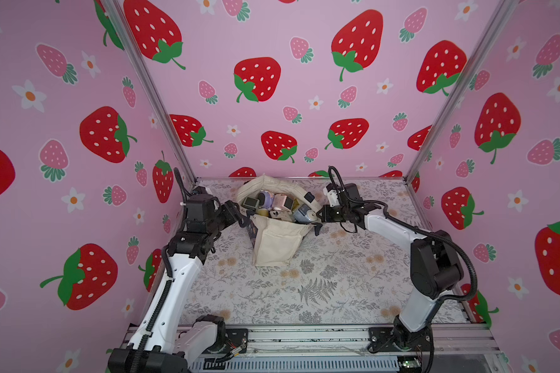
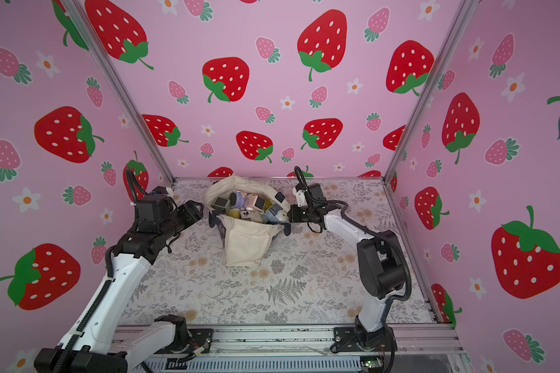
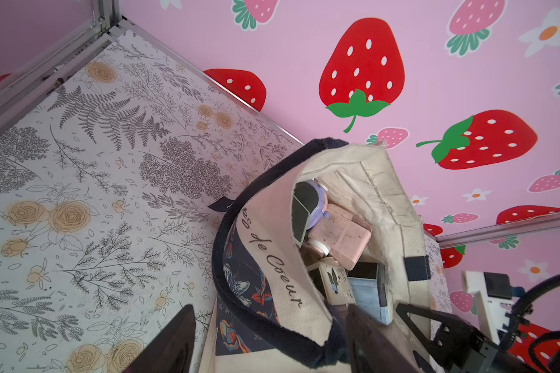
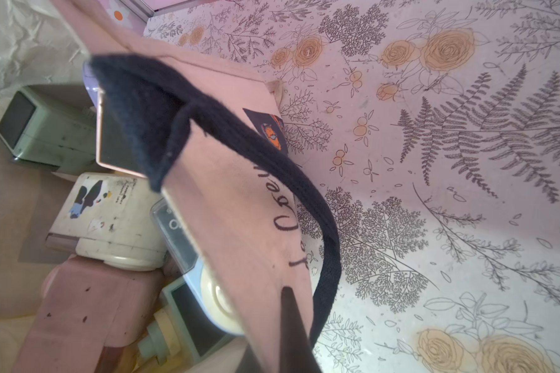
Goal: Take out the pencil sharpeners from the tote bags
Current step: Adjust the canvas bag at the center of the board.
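The right end effector (image 1: 320, 215) clamps the tote bag (image 1: 277, 245) rim. The left end effector (image 1: 240, 217), jaws wide, is just short of the opposite rim. The pencil sharpeners (image 1: 280, 204) lie between both, inside the bag mouth.

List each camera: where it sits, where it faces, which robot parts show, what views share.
Top views: high at the front, facing down toward the back wall; left arm, right arm, left pincer, right pincer, tote bag, pencil sharpeners.
Left wrist: on the left arm, looking past the open left pincer into the tote bag; right arm beyond.
Right wrist: on the right arm, looking past the right pincer, shut on the tote bag's rim.
Both wrist views share the script lettering.
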Controlling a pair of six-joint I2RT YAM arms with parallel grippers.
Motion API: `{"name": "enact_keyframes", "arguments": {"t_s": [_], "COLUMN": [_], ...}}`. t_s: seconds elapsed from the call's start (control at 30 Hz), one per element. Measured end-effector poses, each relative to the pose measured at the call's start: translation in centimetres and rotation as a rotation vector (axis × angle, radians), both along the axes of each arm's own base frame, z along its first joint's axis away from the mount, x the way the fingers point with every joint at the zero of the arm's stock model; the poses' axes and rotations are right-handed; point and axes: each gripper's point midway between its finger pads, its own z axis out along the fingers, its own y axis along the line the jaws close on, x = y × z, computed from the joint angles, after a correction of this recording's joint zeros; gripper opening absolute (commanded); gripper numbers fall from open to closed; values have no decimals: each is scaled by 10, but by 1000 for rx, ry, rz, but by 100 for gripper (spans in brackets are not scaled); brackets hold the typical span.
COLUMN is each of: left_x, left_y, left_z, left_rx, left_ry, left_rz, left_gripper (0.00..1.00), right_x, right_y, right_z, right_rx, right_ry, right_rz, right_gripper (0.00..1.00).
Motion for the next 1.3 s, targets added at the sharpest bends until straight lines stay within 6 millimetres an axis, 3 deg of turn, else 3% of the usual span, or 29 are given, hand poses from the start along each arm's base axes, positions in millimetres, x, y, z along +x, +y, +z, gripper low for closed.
{"name": "enact_keyframes", "arguments": {"t_s": [0.1, 0.43, 0.53, 0.63, 0.67, 0.7, 0.83, 0.97, 1.07, 1.17, 1.3], "left_x": [10, 45, 53, 61, 64, 65, 66, 63, 58, 57, 59], "left_y": [-3, -12, -14, -15, -15, -15, -14, -12, -11, -11, -11], "left_z": [-3, -45, -55, -61, -61, -62, -61, -54, -47, -45, -43], "left_rx": [-2, 38, 51, 74, 79, 87, 110, 123, 130, 137, 142], "left_ry": [21, 164, 194, 218, 223, 227, 227, 207, 193, 188, 178], "left_rz": [-12, -48, -60, -71, -74, -79, -86, -91, -98, -103, -109], "left_gripper": [75, 71, 52, 12, 5, 0, 0, 0, 0, 0, 0], "right_x": [-3, -5, -6, -7, -8, -9, -22, -49, -82, -120, -163], "right_y": [3, 5, 5, 7, 7, 8, 16, 29, 44, 62, 77], "right_z": [3, -1, -4, -4, -4, -4, -6, -10, -17, -26, -33], "right_rx": [-4, -20, -24, -31, -33, -36, -47, -59, -67, -71, -73], "right_ry": [-11, -24, -34, -46, -51, -55, -79, -111, -117, -107, -106], "right_rz": [3, 4, 5, 7, 7, 7, 24, 62, 127, 224, 351], "right_gripper": [5, 5, 5, 5, 5, 6, 5, 6, 11, 22, 48]}}
